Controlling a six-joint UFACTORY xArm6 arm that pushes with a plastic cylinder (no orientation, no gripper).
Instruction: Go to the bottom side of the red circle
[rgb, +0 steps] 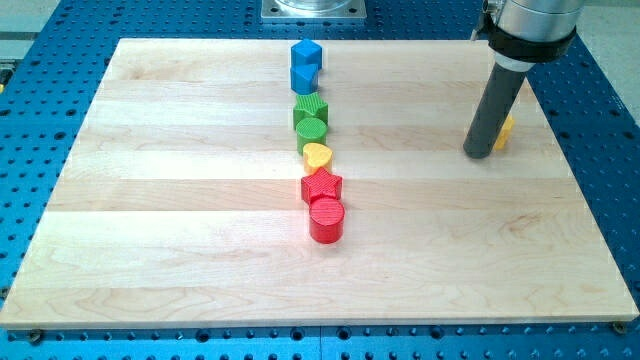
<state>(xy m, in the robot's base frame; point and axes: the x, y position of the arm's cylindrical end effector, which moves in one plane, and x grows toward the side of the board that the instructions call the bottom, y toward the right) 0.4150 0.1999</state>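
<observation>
My tip (479, 153) sits down on the wooden board (150, 200) out at the view's right, with no jaws on it to open or close, just a plain dark rod. Tucked right behind it, peeking out at its three o'clock, is a yellow block (505, 131), shape mostly hidden.

The target, the red circle (327, 220), is well away at about eight o'clock from my tip, the lowest piece in a column running down the middle. Stacked above it towards twelve: a red star (321, 185) touching it, a yellow heart (317, 155), a green circle (312, 130) and green block (310, 108), then two blue blocks (305, 65) at the top.

Best line, I'd say: sweep down and left across open board, staying below the circle's level, then come in under it at its six o'clock. Cutting straight across risks clipping the circle's right edge and nudging the star. Stop just short, close but not touching.
</observation>
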